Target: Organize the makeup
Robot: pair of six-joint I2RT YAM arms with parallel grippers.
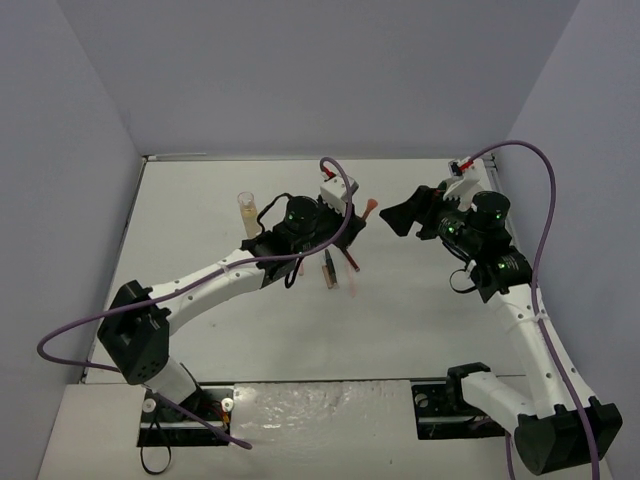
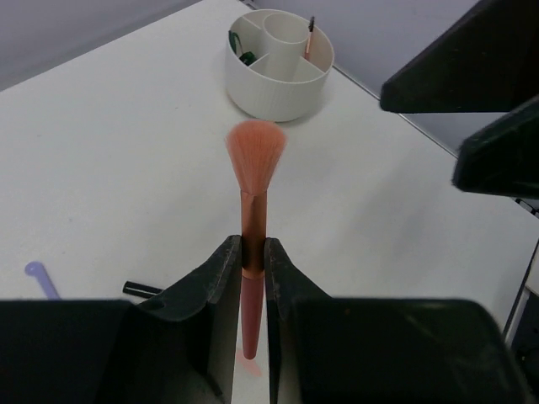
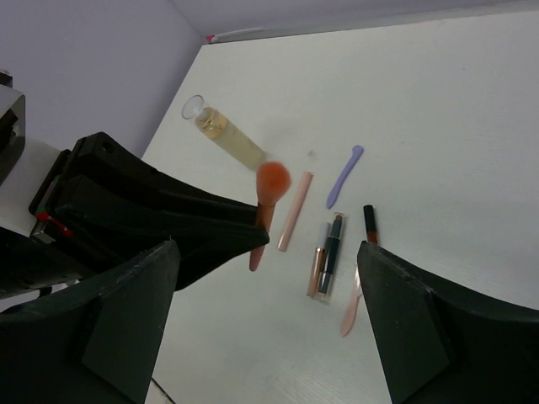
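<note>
My left gripper (image 2: 253,252) is shut on the handle of a pink makeup brush (image 2: 254,160) and holds it above the table, bristles pointing away. In the top view it (image 1: 352,222) is mid-table with the brush head (image 1: 370,206) sticking out. My right gripper (image 1: 408,214) is open and empty, facing the left one; in its own view (image 3: 269,286) the brush (image 3: 273,180) hangs between its wide jaws. On the table lie a clear beige-liquid bottle (image 3: 226,133), a pink stick (image 3: 295,210), a lilac spatula (image 3: 344,177), a red-and-black stick (image 3: 369,223) and a dark tube (image 3: 333,251).
A white round divided bowl (image 2: 278,88) stands beyond the brush, with a green disc (image 2: 244,57) and a thin stick (image 2: 309,38) in it. The right arm hides it in the top view. The bottle stands upright (image 1: 247,212). Walls close the table left, back and right.
</note>
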